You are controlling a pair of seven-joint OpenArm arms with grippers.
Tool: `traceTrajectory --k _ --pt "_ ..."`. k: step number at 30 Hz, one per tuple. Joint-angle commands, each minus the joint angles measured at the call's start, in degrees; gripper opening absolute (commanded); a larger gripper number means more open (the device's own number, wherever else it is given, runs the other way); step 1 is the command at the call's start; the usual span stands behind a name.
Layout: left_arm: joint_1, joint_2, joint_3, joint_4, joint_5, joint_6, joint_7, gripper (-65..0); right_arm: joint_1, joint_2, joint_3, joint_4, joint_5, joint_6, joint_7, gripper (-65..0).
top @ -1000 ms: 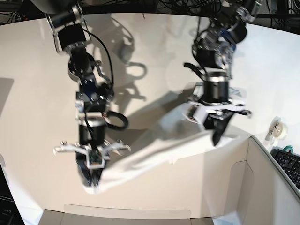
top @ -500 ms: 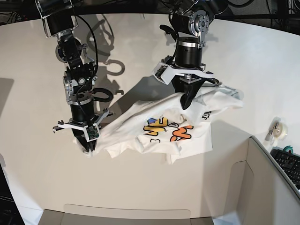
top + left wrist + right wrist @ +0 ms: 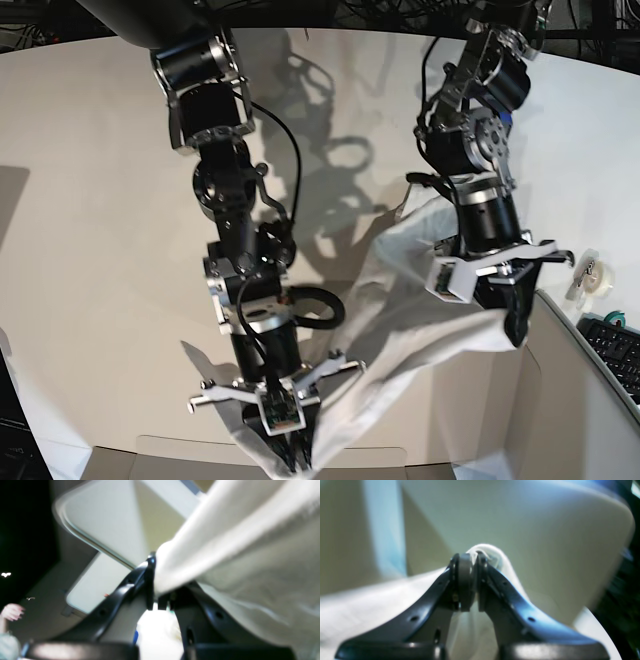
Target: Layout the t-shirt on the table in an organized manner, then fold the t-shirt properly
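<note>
- The shirt (image 3: 400, 320) is off the table (image 3: 80, 250), slung between the two arms near the front edge, sagging in a loose band with its printed side not showing
- It looks light and very soft to me: it droops under its own weight and bunches into folds, so it will not hold any shape until it is laid flat
- I'd say thin cloth like this can slide out of a narrow pinch if tugged hard, so a gentle, even stretch seems wise
- Best places to hold it, I reckon, are corners or hem edges, well apart, so the cloth spreads wide as it comes down
- Left gripper (image 3: 156, 592), on the base view's right, is pinched tight on a bunched edge of the cloth, which fans out from the tips toward the other gripper
- Right gripper (image 3: 473, 580), low at the front in the base view, is also closed down to a sliver, with a small rounded fold of white cloth poking out just above the tips
- Which part of the shirt each one has, I cannot tell
</note>
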Motion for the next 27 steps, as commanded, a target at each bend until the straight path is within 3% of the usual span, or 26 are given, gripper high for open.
traceTrajectory --k 1,6,8,13,19,27 --pt "-3.49 -1.66 -1.73 0.93 1.23 1.00 -0.86 -65.0 3.29 0.34 0.18 -0.53 -0.27 -0.51 1.01 -65.0" --pt "-12.28 -8.08 -5.69 0.76 0.97 1.00 -0.86 -65.0 13.84 0.34 -10.72 -6.42 0.09 -2.27 1.27 -65.0" --pt "-15.00 -12.57 -6.92 0.76 0.79 1.00 -0.86 -65.0 17.09 0.34 -15.30 -7.39 0.09 -6.05 1.36 -65.0" --pt "-21.60 -18.63 -8.67 0.40 -5.19 1.00 -0.86 -65.0 24.83 0.34 -23.21 -9.41 1.93 -13.87 1.89 -65.0" --pt "-26.96 -24.87 -8.67 0.40 -6.42 1.00 -0.42 -65.0 28.70 0.34 -22.15 -9.15 8.44 -17.56 7.60 -65.0" --pt "-34.17 -31.73 -8.23 0.40 -9.14 1.00 -0.77 -65.0 32.22 0.34 -18.37 -9.15 8.97 -17.83 14.90 -65.0"
